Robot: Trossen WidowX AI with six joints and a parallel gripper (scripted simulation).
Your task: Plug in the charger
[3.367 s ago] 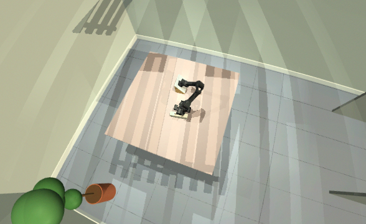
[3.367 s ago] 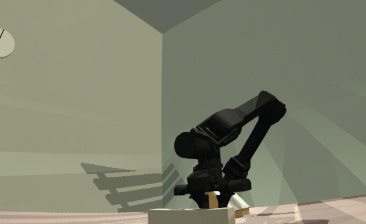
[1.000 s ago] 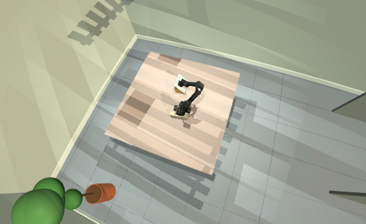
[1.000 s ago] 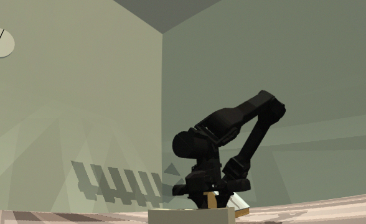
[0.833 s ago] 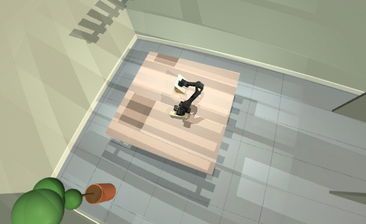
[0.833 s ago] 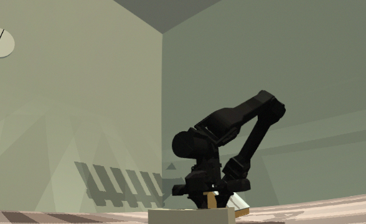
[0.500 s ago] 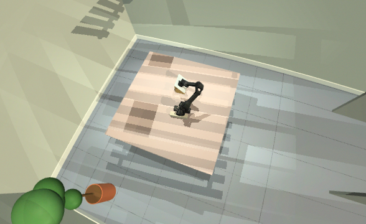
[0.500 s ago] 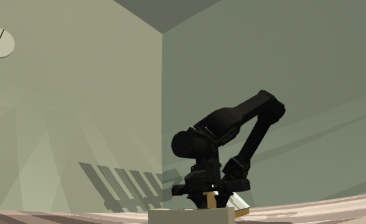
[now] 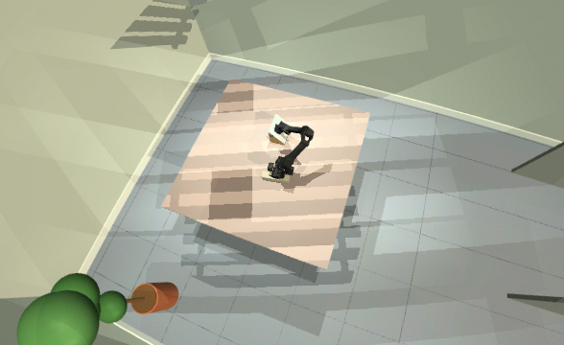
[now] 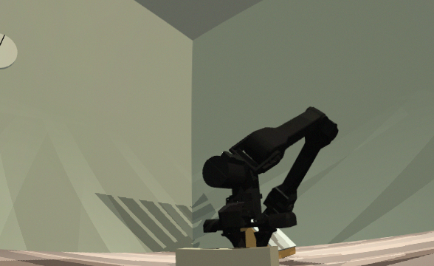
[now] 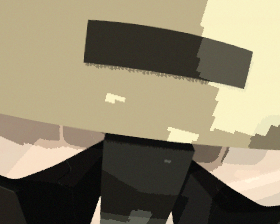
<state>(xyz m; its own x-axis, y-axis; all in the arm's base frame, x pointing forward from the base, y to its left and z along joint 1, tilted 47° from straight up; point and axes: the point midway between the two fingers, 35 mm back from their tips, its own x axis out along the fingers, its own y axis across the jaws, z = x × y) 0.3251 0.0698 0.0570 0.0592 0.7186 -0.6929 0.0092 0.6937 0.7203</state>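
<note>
My gripper (image 9: 279, 128) (image 11: 140, 152) is shut on the dark charger (image 11: 143, 182), which stands between the two black fingers at the bottom of the wrist view. The charger's far end meets or passes under the edge of a broad cream body (image 11: 36, 75), seemingly the power strip, with a dark rectangular band (image 11: 141, 47) across it. The prongs and the outlets are hidden, so I cannot tell whether the prongs are in an outlet. A tilted white panel (image 9: 272, 133) (image 10: 283, 239) on a brown wedge (image 9: 276, 139) (image 10: 287, 253) is by the arm's base.
The pale power strip (image 9: 269, 177) (image 10: 224, 258) stands on the pinkish table (image 9: 292, 230), with the arm bent over toward it. Striped shadows cross the table. A potted plant (image 9: 167, 297) stands on the floor off the table.
</note>
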